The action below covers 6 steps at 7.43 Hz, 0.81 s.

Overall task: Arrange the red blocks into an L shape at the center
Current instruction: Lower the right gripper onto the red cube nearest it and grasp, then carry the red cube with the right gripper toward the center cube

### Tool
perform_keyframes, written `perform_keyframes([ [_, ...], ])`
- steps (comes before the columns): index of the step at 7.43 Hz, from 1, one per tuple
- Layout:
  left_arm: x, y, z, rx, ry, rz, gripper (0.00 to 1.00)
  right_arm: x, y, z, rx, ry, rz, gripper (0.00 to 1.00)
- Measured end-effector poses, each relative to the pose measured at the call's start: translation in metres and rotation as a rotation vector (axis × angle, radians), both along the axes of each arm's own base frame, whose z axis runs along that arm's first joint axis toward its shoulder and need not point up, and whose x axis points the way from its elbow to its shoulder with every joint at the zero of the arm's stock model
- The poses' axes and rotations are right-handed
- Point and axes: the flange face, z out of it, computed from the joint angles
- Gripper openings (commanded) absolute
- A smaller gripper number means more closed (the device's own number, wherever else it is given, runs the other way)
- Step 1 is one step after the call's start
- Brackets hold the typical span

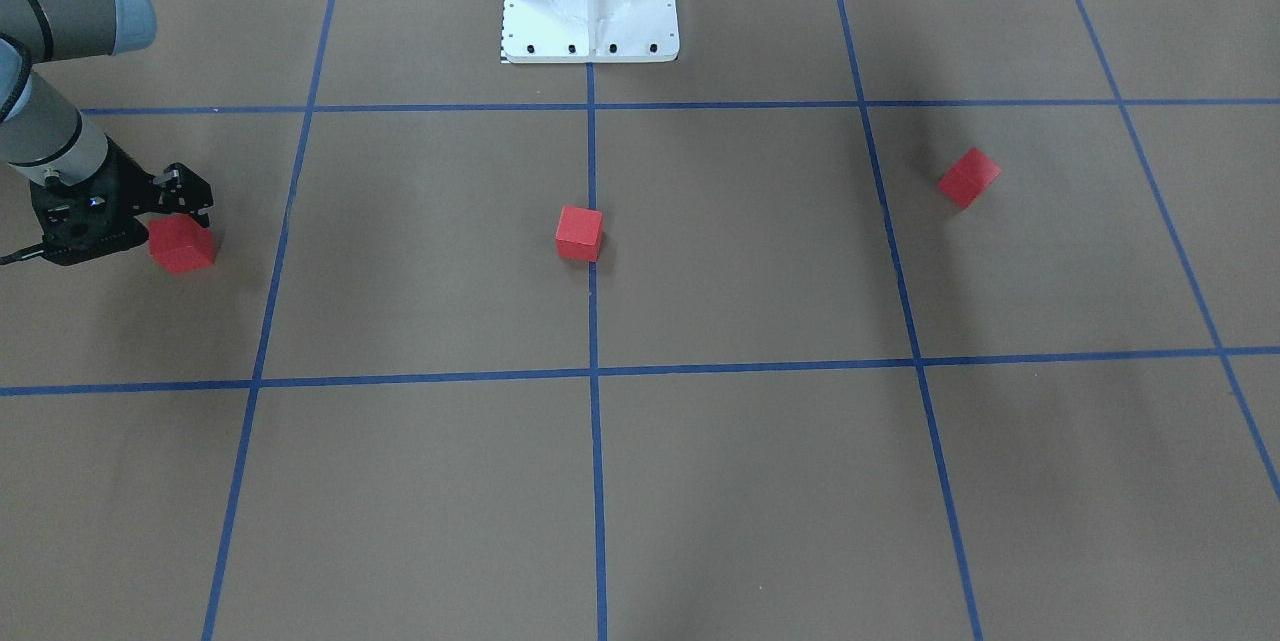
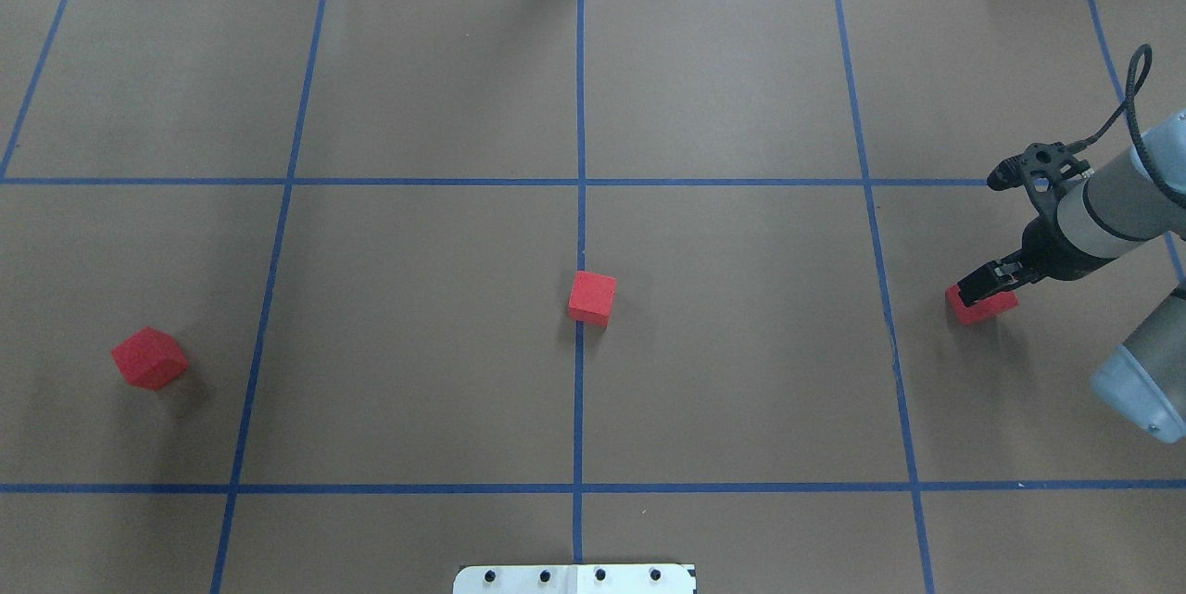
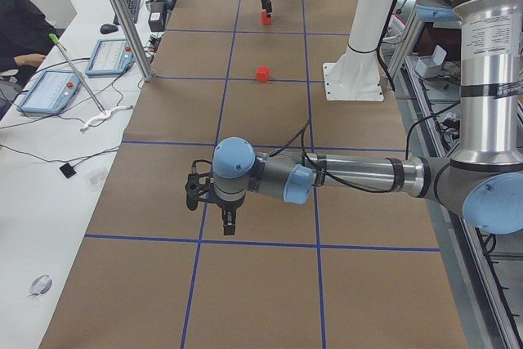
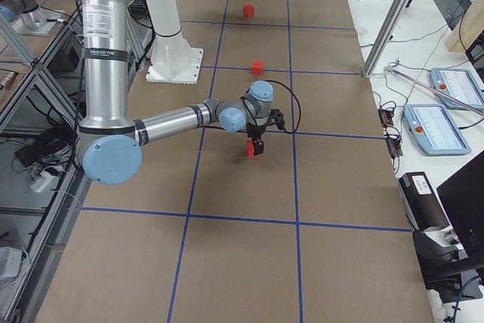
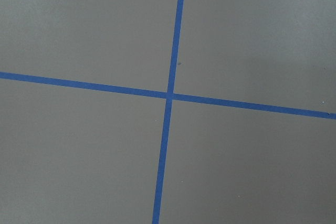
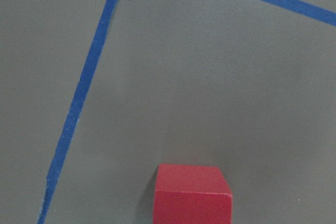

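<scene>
right gripper [image 2: 985, 286] at the outer red block [image 2: 982, 309], far from the center block [image 2: 591, 297]; grip unclear; left gripper [image 3: 228, 221] empty, whether open or closed unclear.

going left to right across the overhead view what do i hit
far-left red block → center red block, sitting on the middle blue tape line → right-hand red block → right arm. The gripper overlaps the last block, so it has no separate place in the order.
</scene>
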Motion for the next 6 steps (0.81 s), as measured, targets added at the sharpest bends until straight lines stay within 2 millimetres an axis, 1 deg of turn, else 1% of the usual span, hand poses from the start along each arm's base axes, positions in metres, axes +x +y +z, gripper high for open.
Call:
perform_keyframes([
  [1, 0.000, 0.000, 0.000, 0.002, 0.000, 0.000, 1.00, -0.006, 0.001, 0.004, -0.005, 0.005, -0.009, 0.92],
  [4, 0.000, 0.000, 0.000, 0.007, 0.000, 0.000, 1.00, -0.014, -0.002, 0.007, -0.011, 0.010, -0.018, 0.74],
  [5, -0.001, 0.000, 0.000, 0.007, -0.001, -0.001, 1.00, -0.015, -0.003, 0.009, -0.014, 0.012, -0.018, 0.63],
  [6, -0.001, 0.000, 0.000, 0.007, -0.001, -0.001, 1.00, -0.016, -0.003, 0.011, -0.017, 0.015, -0.018, 0.37],
])
